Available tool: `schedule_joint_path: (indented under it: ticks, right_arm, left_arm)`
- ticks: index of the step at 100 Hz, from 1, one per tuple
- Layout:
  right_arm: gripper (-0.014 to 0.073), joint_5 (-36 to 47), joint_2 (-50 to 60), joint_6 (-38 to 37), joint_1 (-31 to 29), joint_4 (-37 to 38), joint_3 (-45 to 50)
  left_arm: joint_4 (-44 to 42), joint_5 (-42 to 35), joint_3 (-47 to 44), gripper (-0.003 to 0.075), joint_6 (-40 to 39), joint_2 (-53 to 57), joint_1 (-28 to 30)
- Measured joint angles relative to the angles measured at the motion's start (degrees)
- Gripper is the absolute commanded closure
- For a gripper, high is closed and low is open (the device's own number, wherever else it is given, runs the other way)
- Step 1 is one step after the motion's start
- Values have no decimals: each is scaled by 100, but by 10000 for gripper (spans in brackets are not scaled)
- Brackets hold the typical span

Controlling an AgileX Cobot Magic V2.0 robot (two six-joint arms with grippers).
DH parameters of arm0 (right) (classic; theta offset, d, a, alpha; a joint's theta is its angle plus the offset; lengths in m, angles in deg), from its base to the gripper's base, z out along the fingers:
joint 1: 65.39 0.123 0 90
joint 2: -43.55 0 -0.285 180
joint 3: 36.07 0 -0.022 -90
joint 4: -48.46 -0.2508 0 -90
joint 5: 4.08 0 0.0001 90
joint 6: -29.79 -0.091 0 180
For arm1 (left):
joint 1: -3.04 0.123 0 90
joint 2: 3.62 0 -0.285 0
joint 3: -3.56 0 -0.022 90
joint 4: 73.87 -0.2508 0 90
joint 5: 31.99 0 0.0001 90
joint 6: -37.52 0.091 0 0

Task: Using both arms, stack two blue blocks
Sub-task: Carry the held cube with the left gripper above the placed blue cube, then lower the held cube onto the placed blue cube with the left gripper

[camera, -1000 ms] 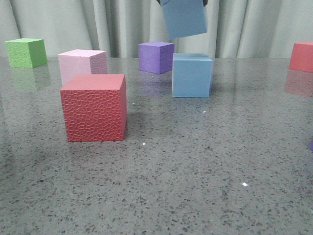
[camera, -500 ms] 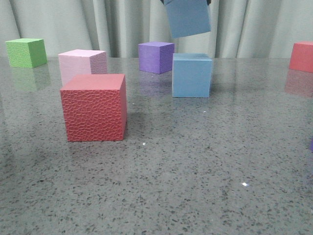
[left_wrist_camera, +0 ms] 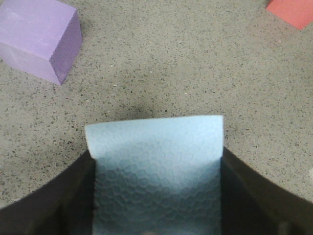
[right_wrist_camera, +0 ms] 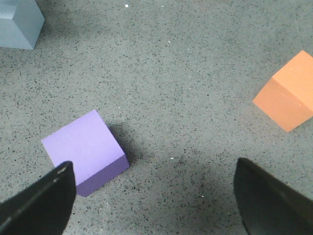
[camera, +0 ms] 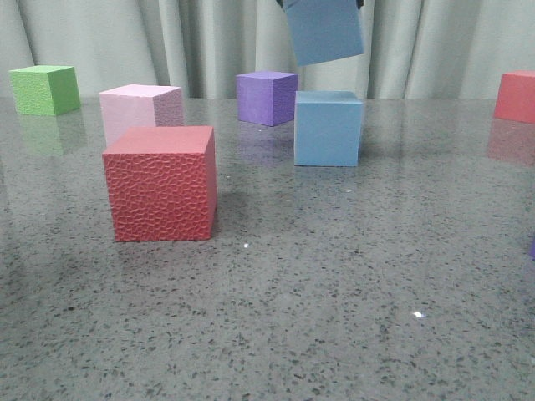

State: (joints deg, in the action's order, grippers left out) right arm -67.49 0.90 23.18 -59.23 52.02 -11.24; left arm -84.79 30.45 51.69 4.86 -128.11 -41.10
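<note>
One blue block [camera: 328, 128] rests on the table near the middle, behind the big red cube. The other blue block [camera: 324, 32] hangs in the air right above it, slightly tilted, with a clear gap between them. My left gripper [left_wrist_camera: 155, 161] is shut on this raised block [left_wrist_camera: 155, 147], a black finger pressed to each side. In the front view only small black bits of that gripper show at the top edge. My right gripper [right_wrist_camera: 154, 181] stands open over bare table, nothing between its fingers. A blue block's corner [right_wrist_camera: 18, 24] shows far from it.
A textured red cube [camera: 160, 184] stands front left, with a pink cube [camera: 140, 113] behind it and a green cube [camera: 45, 89] far left. A purple cube [camera: 267, 97] sits behind the blue blocks, another red cube [camera: 516, 96] far right. Near my right gripper lie a purple cube [right_wrist_camera: 85, 152] and an orange cube [right_wrist_camera: 287, 98].
The held blue block has drifted a little to the right and slightly up. The block on the table and the other cubes have not moved.
</note>
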Motion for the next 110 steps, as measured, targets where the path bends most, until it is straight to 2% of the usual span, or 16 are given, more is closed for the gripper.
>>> schedule_joint_path:
  ticks: [51,110]
  right_arm:
    - [-53,0,0,0,0,0,0]
    - [-53,0,0,0,0,0,0]
  left_arm:
    - [-704,264,0,512,-398,-11,-305]
    - [-813,289,0,512,-659,-89,-343]
